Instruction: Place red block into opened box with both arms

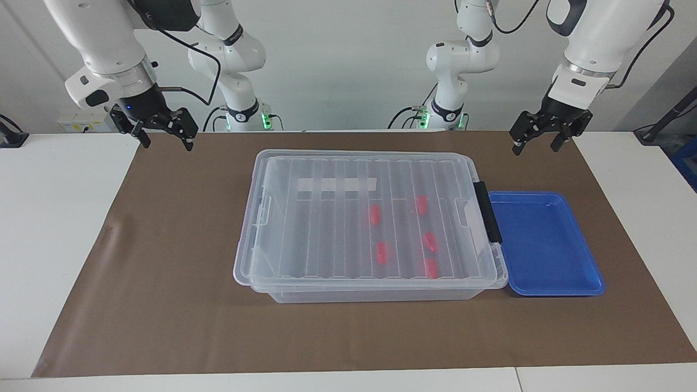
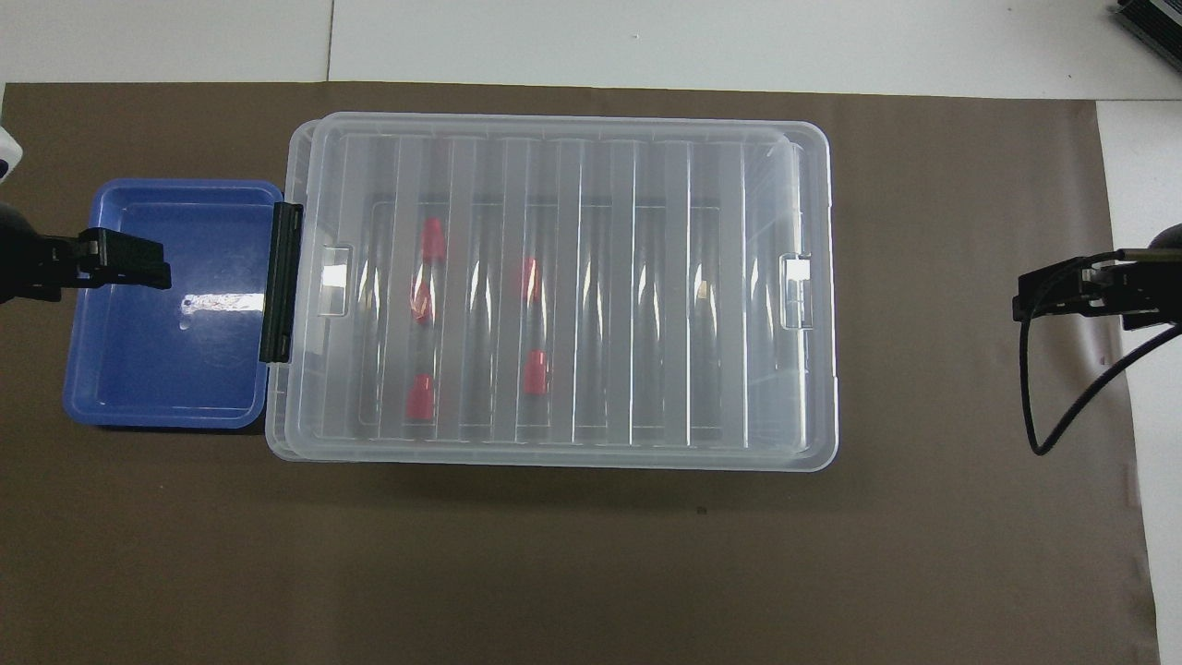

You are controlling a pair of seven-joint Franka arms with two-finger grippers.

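The clear box (image 1: 370, 295) (image 2: 822, 305) stands in the middle of the brown mat with its ribbed lid (image 1: 326, 228) lying on it. Several red blocks lie inside under the lid, one of them here (image 1: 374, 214) (image 2: 534, 371); all sit in the half toward the left arm's end. My left gripper (image 1: 535, 148) (image 2: 129, 263) hangs open and empty, high over the blue tray at its own end. My right gripper (image 1: 166, 145) (image 2: 1043, 296) hangs open and empty, high over the mat at the other end. Neither touches the box.
An empty shallow blue tray (image 1: 544, 242) (image 2: 166, 305) lies against the box's end with the black handle (image 1: 486, 211). A black cable (image 2: 1062, 406) loops down from the right gripper. Bare mat (image 1: 163, 245) surrounds the box.
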